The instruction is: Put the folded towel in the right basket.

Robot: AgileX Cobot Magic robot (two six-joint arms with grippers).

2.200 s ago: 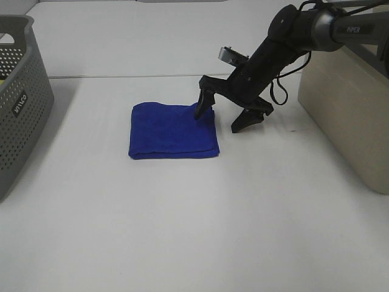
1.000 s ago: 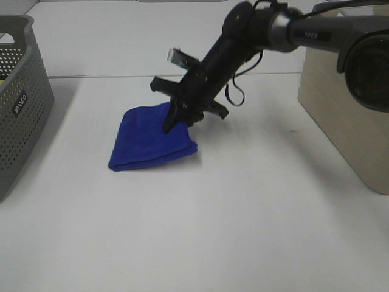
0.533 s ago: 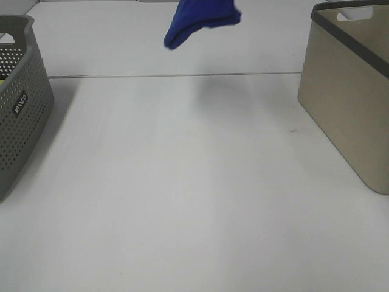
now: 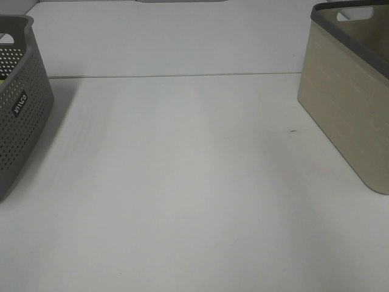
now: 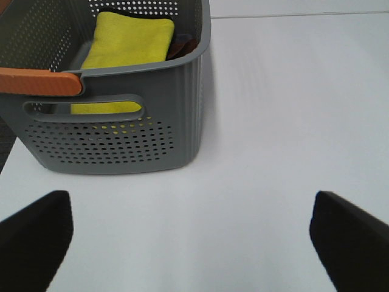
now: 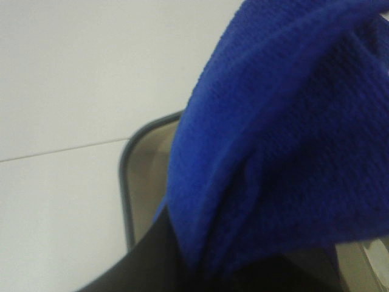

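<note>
The folded blue towel (image 6: 285, 134) fills most of the right wrist view, bunched and hanging from my right gripper (image 6: 200, 267), which is shut on it. Under the towel shows the dark rim of the beige right basket (image 6: 124, 182). That basket (image 4: 346, 91) stands at the right edge of the exterior high view. The towel and the right arm are out of that view. My left gripper (image 5: 194, 243) is open and empty, its dark fingers (image 5: 33, 234) spread above the white table.
A grey perforated basket (image 4: 18, 103) stands at the table's left edge. In the left wrist view the grey basket (image 5: 121, 140) holds a folded yellow towel (image 5: 130, 39) and has an orange handle (image 5: 39, 82).
My right gripper closed on the blue towel, lifted it off the table and carried it up out of the exterior view. It now hangs over the beige basket.
</note>
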